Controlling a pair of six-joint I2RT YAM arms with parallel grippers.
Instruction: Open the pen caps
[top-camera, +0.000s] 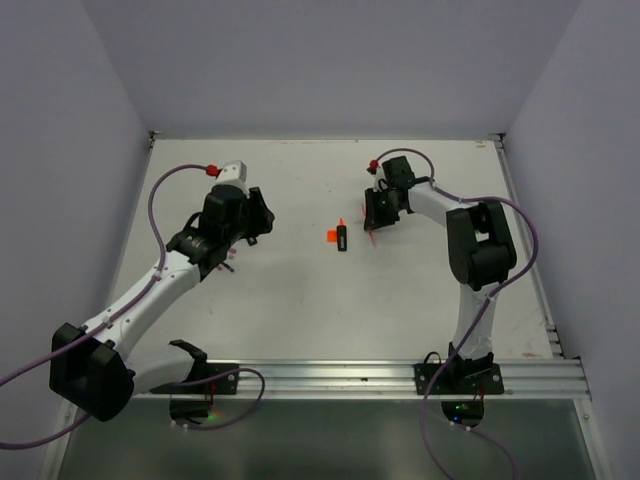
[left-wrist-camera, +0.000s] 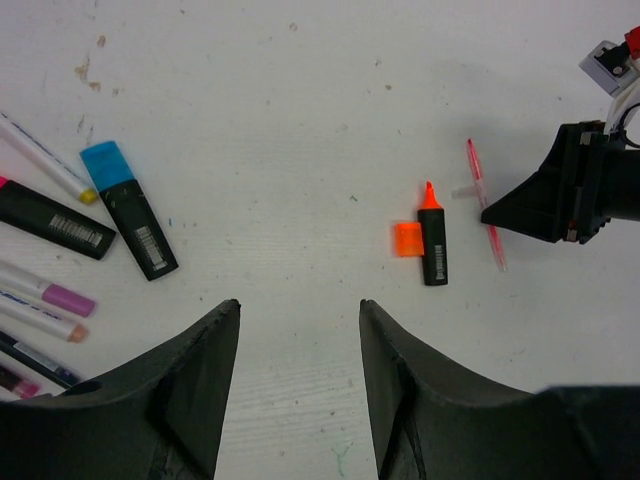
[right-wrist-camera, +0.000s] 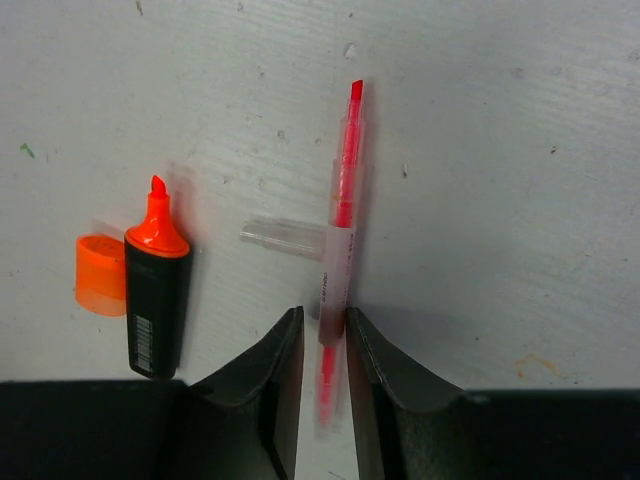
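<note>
Two caps off, mid-frame: orange cap (right-wrist-camera: 98, 272) beside its highlighter (right-wrist-camera: 157, 300), clear cap (right-wrist-camera: 283, 238) against the pink pen (right-wrist-camera: 342, 230).
Light, slick, stiff; I would pinch cap, brace barrel. Left edge of frame: two capped highlighters (left-wrist-camera: 140, 235), about five thin pens (left-wrist-camera: 50, 293). My right gripper (right-wrist-camera: 322, 315) straddles the pink pen, grip untellable; left gripper (left-wrist-camera: 298, 310) spread.

My left arm (top-camera: 150, 290) and right arm (top-camera: 468, 315) are white links between chunky black joints (top-camera: 480, 250). A purple cable (top-camera: 152, 205) loops along each, with a red plug (top-camera: 211, 170) near the wrist. My left gripper (left-wrist-camera: 300, 305) and right gripper (right-wrist-camera: 323, 318) carry matte black, wedge-shaped fingers (left-wrist-camera: 190, 380)
</note>
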